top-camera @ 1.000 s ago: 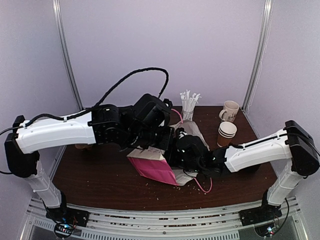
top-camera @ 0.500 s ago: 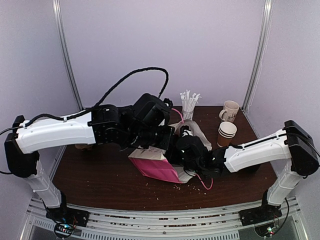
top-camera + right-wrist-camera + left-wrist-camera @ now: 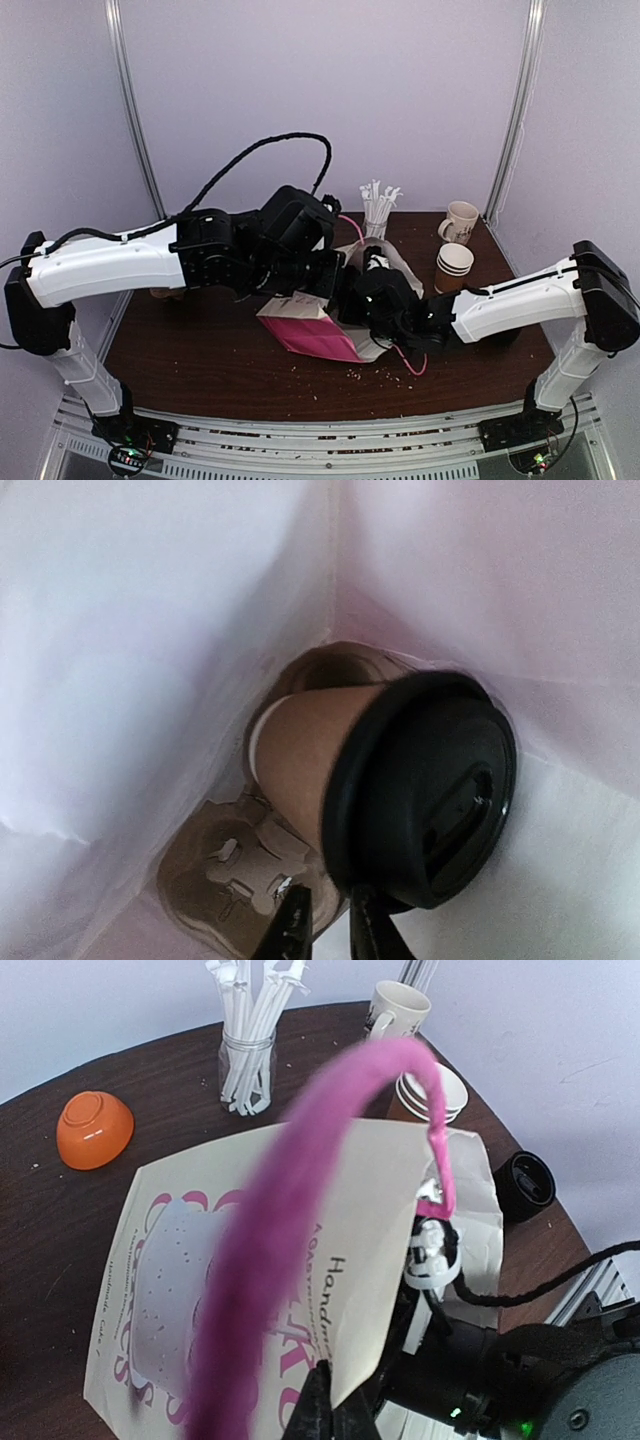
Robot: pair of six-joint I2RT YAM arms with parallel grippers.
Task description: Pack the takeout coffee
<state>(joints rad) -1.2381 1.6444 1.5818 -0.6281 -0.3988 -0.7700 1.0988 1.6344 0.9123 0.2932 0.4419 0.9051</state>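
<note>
Inside the bag in the right wrist view, the takeout coffee (image 3: 310, 750) leans tilted in a brown cardboard carrier (image 3: 215, 875), kraft cup with black lid (image 3: 430, 790). My right gripper (image 3: 332, 925) sits just below the lid's rim, jaws almost together with a thin gap. Whether they pinch the rim does not show. The cream and pink paper bag (image 3: 310, 335) lies at the table's middle. My left gripper (image 3: 328, 1405) is shut on the edge of the bag's (image 3: 200, 1260) mouth, holding it up. A blurred pink handle (image 3: 300, 1210) crosses that view.
A jar of wrapped straws (image 3: 377, 215), a cream mug (image 3: 460, 220) and a stack of paper cups (image 3: 453, 265) stand at the back right. An orange bowl (image 3: 95, 1130) sits behind the bag. A black stack of lids (image 3: 522, 1185) is to its right.
My right jaws have narrowed. The right wrist has shifted a little right. The left arm still holds the bag.
</note>
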